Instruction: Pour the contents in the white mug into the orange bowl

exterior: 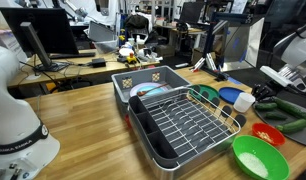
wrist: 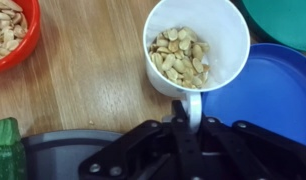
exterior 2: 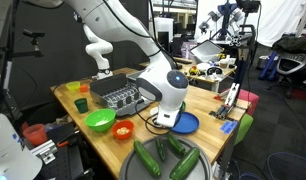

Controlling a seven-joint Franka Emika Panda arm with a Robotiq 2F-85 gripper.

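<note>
The white mug [wrist: 193, 45] holds pale nut pieces and stands upright, partly over the edge of the blue plate [wrist: 263, 100]. My gripper [wrist: 190, 118] is shut on the mug's handle, one finger on each side. The orange bowl [wrist: 11, 35], with similar nut pieces inside, lies at the top left of the wrist view, apart from the mug. In an exterior view the mug [exterior: 244, 101] sits by the blue plate [exterior: 231, 95], with the gripper [exterior: 261, 90] beside it and the orange bowl [exterior: 268, 132] nearer the front. In an exterior view the orange bowl [exterior 2: 123, 129] shows, and the arm hides the mug.
A green bowl [exterior: 253, 158] stands next to the orange bowl and also shows in an exterior view [exterior 2: 100, 121]. A wire dish rack in a grey tray [exterior: 178, 115] fills the table's middle. Cucumbers [exterior: 285, 112] lie at the right edge.
</note>
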